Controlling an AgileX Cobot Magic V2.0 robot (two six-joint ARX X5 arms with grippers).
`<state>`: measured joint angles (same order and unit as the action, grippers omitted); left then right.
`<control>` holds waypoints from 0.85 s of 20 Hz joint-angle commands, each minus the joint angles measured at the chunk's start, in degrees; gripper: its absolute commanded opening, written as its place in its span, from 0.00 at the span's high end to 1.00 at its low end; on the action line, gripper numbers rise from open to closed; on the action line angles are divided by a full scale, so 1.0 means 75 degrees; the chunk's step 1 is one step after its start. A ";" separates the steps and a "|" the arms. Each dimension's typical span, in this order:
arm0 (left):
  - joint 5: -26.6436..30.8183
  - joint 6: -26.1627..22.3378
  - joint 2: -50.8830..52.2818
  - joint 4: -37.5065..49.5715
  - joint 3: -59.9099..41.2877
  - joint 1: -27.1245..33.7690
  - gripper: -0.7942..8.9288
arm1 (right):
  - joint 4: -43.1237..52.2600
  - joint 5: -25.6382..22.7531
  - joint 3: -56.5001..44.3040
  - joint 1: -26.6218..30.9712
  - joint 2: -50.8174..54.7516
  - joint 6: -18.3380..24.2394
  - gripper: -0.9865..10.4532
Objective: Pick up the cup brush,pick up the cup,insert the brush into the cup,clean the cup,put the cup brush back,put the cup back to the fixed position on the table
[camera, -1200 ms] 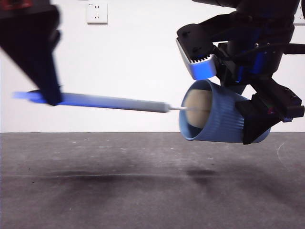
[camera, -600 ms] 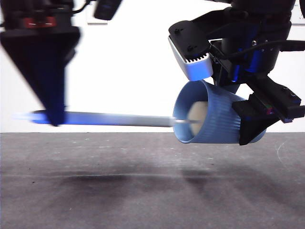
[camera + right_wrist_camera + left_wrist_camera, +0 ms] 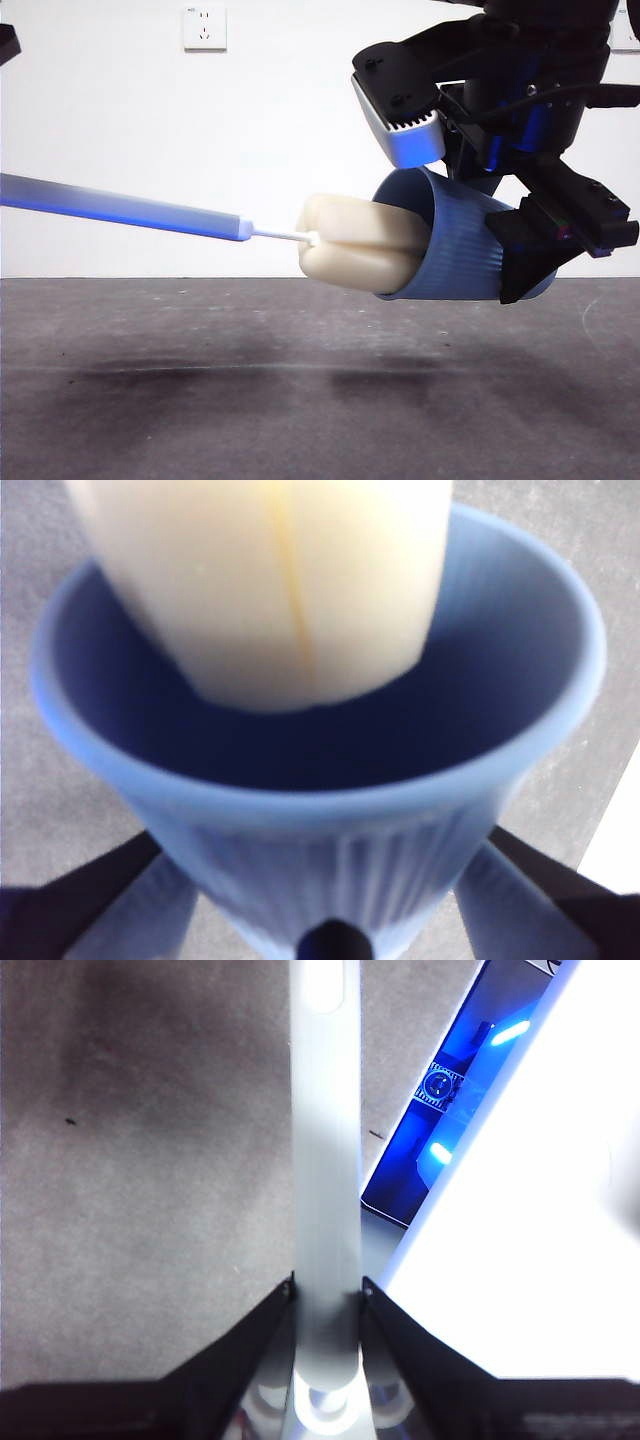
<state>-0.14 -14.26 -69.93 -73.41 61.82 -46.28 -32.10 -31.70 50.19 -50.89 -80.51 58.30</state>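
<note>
Since 0.5 s ago your left pincer point(image 3: 327, 1290), clamped on the cup brush point(image 3: 355, 249), drew its sponge halfway out of the cup point(image 3: 460, 250), which your right pincer point(image 3: 330, 880) grips tilted above the table point(image 3: 200, 400).

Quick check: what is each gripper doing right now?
Left gripper: shut on the cup brush handle.
Right gripper: shut on the cup, held above the table.

1. Cup point(image 3: 455, 250): blue plastic, finely ribbed outside, smooth inside.
2. Brush point(image 3: 360, 245) head at the cup's mouth: cream, soft-looking sponge; handle smooth, pale grey.
3. Table point(image 3: 200, 400): dark grey, matt, scuffed.
</note>
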 commanded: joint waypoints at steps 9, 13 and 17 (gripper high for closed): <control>-0.0857 0.0131 -0.0629 0.2101 -0.0029 0.0012 0.93 | 0.0026 0.0038 -0.0003 -0.0029 -0.0067 -0.0172 0.93; -0.1049 0.0338 -0.1049 0.2742 -0.0029 0.0012 0.93 | 0.0029 0.0041 -0.0003 -0.0038 -0.0067 -0.0172 0.93; -0.1046 0.0364 -0.1253 0.2801 -0.0029 0.0012 0.93 | 0.0023 0.0035 -0.0003 -0.0079 -0.0067 -0.0259 0.93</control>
<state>-7.75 -12.75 -79.09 -53.71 61.82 -46.28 -32.27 -31.94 50.19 -50.96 -80.51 57.45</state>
